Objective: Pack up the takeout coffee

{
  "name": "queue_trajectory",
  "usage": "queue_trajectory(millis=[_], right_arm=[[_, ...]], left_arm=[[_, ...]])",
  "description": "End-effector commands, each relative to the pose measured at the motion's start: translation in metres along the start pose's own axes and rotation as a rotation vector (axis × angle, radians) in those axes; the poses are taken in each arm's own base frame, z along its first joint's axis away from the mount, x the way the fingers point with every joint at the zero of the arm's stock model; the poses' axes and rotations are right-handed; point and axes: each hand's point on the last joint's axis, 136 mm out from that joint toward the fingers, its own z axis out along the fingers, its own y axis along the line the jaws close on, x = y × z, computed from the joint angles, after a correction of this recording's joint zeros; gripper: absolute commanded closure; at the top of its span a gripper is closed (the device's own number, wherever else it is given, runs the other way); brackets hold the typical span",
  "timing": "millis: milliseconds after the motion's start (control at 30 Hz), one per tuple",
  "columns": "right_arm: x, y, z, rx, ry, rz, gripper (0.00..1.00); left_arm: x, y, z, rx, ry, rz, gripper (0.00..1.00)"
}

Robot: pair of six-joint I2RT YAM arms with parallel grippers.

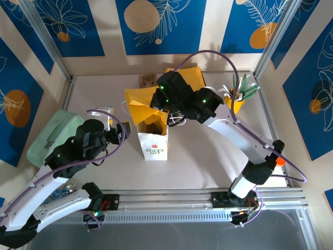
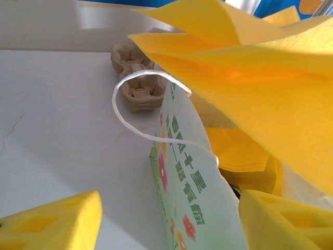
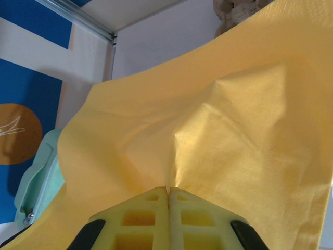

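**Bag open under a yellow sheet; coffee apparently not yet packed.**

At mid-frame of the top view, the white paper bag (image 1: pixel 153 145) stands upright on the desk (image 1: pixel 208 151). The right pincer (image 3: pixel 169 191) is clamped on a yellow sheet (image 3: pixel 218 120), which hangs over the bag's mouth. The left pincer (image 2: pixel 170 202) has its fingers apart in the air to the left of the bag and grips nothing. The brown pulp tray (image 1: pixel 147 80) sits at upper middle, well apart from the bag. I cannot tell where the takeout coffee is; a small white shape (image 1: pixel 106 115) just beside the left arm, left of centre, might be it. The task looks to be at an early stage. The sheet has to be settled or moved aside, then the cup fetched and lowered into the bag.
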Motion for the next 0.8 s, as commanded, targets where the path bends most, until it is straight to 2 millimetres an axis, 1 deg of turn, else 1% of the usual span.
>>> queue_trajectory(millis=[0,100,367,533,767], right_arm=[[0.012,-0.001,0.018,0.032,0.022,-0.051,1.00],[0.019,-0.011,0.026,0.094,0.058,-0.080,1.00],[0.037,-0.026,0.041,0.171,0.105,-0.151,1.00],[0.046,-0.033,0.046,0.201,0.151,-0.210,1.00],[0.062,-0.047,0.055,0.275,0.246,-0.278,1.00]], left_arm=[[-0.002,0.002,-0.002,0.002,-0.014,-0.019,0.30],[-0.001,0.002,-0.001,0.001,-0.013,-0.019,0.30],[-0.002,0.002,-0.001,0.000,-0.016,-0.017,0.30],[-0.002,0.002,-0.002,-0.001,-0.015,-0.014,0.30],[-0.003,0.002,-0.002,0.000,-0.020,-0.012,0.30]])
